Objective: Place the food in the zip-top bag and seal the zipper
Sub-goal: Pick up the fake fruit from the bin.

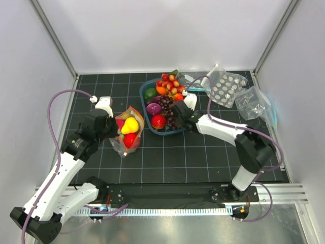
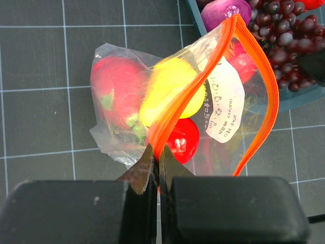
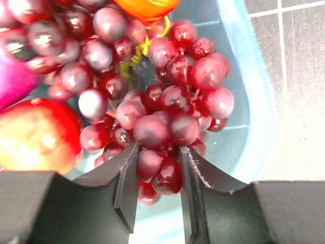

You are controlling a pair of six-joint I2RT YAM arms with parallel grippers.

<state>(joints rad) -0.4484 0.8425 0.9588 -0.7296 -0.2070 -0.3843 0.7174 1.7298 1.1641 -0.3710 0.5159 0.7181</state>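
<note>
The zip-top bag (image 1: 128, 133) stands on the black mat at the left, its mouth open. It holds a yellow fruit (image 2: 170, 86), a large red fruit (image 2: 117, 86) and a small red one (image 2: 183, 140). My left gripper (image 2: 158, 162) is shut on the near end of the orange-red zipper (image 2: 203, 76); in the top view it (image 1: 115, 134) is at the bag's left side. My right gripper (image 3: 158, 168) is inside the teal bin (image 3: 254, 127), its jaws closing on the lowest grapes of the dark purple grapes (image 3: 167, 117). In the top view it (image 1: 175, 120) is over the bin's grapes (image 1: 166, 108).
The bin (image 1: 144, 101) also holds a red apple (image 1: 158, 121), a purple-pink piece (image 1: 153, 108), a green fruit (image 1: 150, 93) and several small red and orange fruits (image 1: 170, 84). A clear pouch of white discs (image 1: 226, 87) and a teal-strip pouch (image 1: 256, 104) lie at the back right.
</note>
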